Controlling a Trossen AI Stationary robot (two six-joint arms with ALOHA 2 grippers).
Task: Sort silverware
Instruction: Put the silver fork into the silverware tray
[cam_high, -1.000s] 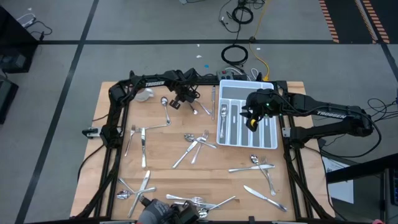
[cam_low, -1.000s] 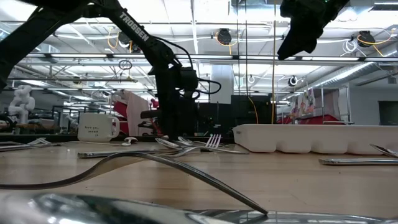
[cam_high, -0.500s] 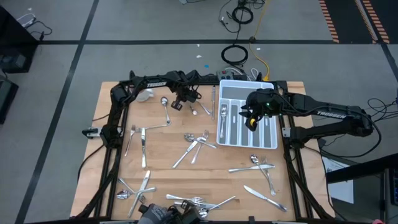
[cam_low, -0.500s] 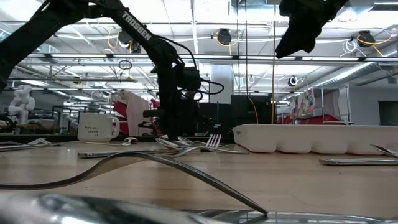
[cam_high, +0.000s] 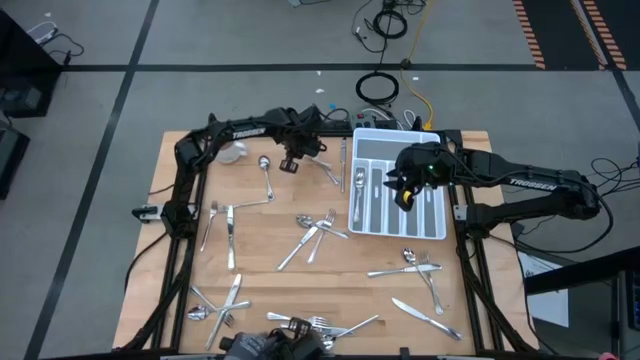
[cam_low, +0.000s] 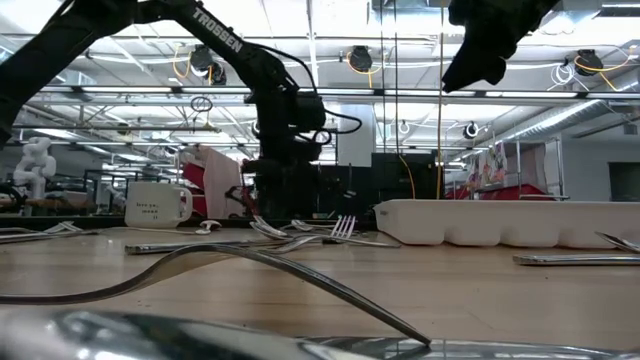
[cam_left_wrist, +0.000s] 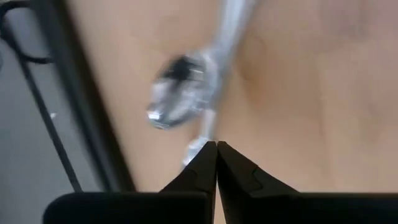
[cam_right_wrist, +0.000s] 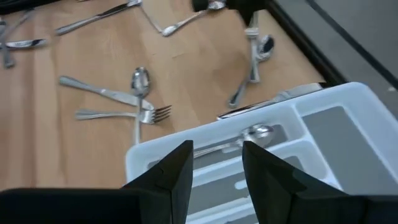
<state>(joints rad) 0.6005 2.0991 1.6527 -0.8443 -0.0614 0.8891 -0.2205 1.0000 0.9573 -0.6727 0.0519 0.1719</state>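
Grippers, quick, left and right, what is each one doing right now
Left gripper: shut, empty, above a spoon at the table's far edge.
Right gripper: open, empty, above the cutlery tray.

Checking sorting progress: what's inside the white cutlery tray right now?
The cutlery tray holds a single spoon in one of its long slots. The right gripper hovers over it, hiding some compartments.

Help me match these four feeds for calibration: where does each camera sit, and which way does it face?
High: overhead, straight down on the table; both arms, left pincer, right pincer over the white tray.
Low: table-top height, level across toward the room; arms enter from above, mug left.
Left wrist: looks down past shut fingers at a spoon.
Right wrist: looks past open fingers at the tray.
Shared: high and right wrist both show the tray.
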